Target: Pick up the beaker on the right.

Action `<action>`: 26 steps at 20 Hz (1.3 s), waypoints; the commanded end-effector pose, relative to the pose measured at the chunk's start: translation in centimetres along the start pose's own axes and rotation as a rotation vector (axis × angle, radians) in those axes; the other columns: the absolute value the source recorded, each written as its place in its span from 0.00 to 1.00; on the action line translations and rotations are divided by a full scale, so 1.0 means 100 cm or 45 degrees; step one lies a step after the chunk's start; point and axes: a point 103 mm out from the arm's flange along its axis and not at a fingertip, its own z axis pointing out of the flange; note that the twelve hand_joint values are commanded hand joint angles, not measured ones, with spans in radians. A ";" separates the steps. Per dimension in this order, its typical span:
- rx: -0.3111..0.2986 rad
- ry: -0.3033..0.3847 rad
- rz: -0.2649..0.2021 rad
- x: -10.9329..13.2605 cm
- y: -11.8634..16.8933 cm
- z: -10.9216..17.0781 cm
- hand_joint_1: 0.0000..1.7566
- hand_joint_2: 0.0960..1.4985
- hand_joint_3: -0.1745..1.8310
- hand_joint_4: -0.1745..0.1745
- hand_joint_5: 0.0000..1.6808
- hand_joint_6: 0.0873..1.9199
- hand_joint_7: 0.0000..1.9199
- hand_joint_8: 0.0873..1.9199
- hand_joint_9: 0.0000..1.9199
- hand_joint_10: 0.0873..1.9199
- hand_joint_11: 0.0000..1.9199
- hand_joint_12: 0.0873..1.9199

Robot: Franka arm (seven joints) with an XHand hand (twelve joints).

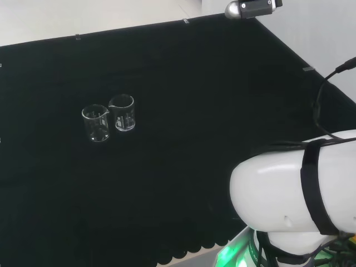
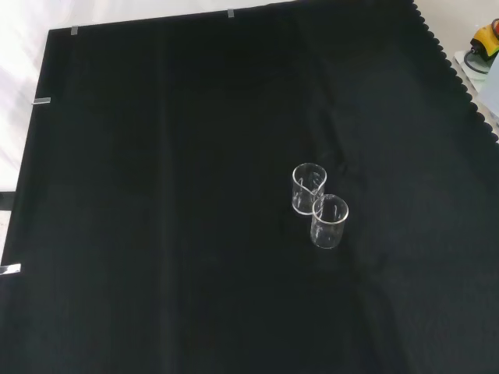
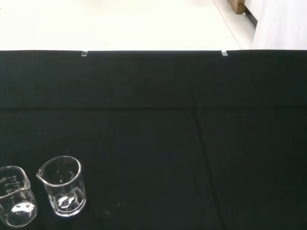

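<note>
We cannot tell how the fingers stand.

In the head view, going from left to right, we see the black cloth spread over nearly the whole bench, with a pale floor running along the upper left of the frame beyond its far edge. Left of centre stand two small clear glass beakers, upright and just beside each other: the left clear beaker a little nearer the camera, the right clear beaker a little farther off, with its spout towards its neighbour. Both look empty. At the top edge, right of centre, a small grey and black camera hangs over the cloth. In the lower right of the frame the arm's big white link bulges, with a black strap round it and a black cable above it; a green glow shows beneath.

In the front view the cloth fills the frame, with a white surface along the upper left and small silver clips at its edges. Right of centre the two beakers stand one behind the other, apparently touching: one higher in the frame, the other lower and slightly to the right. A yellow and red object sits in the upper right corner past the cloth's scalloped edge.

In the wrist view both beakers stand on the cloth, the pale floor beyond.
</note>
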 end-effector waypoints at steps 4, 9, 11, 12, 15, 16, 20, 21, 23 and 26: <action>-0.036 0.034 -0.025 0.017 0.012 -0.012 0.05 0.77 0.44 0.35 0.16 0.00 0.05 0.23 0.06 0.29 0.00 0.48; -0.036 0.027 -0.028 0.020 0.013 -0.012 0.05 0.77 0.44 0.35 0.17 0.00 0.05 0.23 0.06 0.29 0.00 0.48; -0.028 0.030 -0.023 0.016 0.017 -0.010 0.05 0.77 0.44 0.35 0.17 0.00 0.05 0.23 0.06 0.29 0.00 0.48; -0.023 0.034 -0.018 0.013 0.019 -0.008 0.05 0.77 0.44 0.35 0.17 0.00 0.05 0.23 0.06 0.29 0.00 0.48; -0.007 0.038 -0.004 0.004 0.027 0.000 0.05 0.77 0.44 0.35 0.17 0.00 0.06 0.23 0.06 0.29 0.00 0.48; -0.002 0.039 0.000 0.002 0.029 0.002 0.05 0.77 0.44 0.35 0.17 0.00 0.06 0.23 0.06 0.29 0.00 0.48; 0.014 0.053 0.002 0.000 0.038 0.012 0.05 0.77 0.44 0.35 0.17 0.00 0.06 0.23 0.06 0.29 0.00 0.48; 0.017 0.059 0.000 0.000 0.041 0.015 0.06 0.77 0.44 0.35 0.17 0.00 0.06 0.23 0.06 0.30 0.00 0.48; 0.027 0.080 -0.007 0.000 0.047 0.022 0.06 0.76 0.44 0.35 0.17 0.00 0.06 0.23 0.06 0.30 0.00 0.48; 0.038 0.105 -0.015 -0.001 0.055 0.035 0.10 0.72 0.45 0.35 0.16 0.00 0.06 0.23 0.06 0.30 0.00 0.48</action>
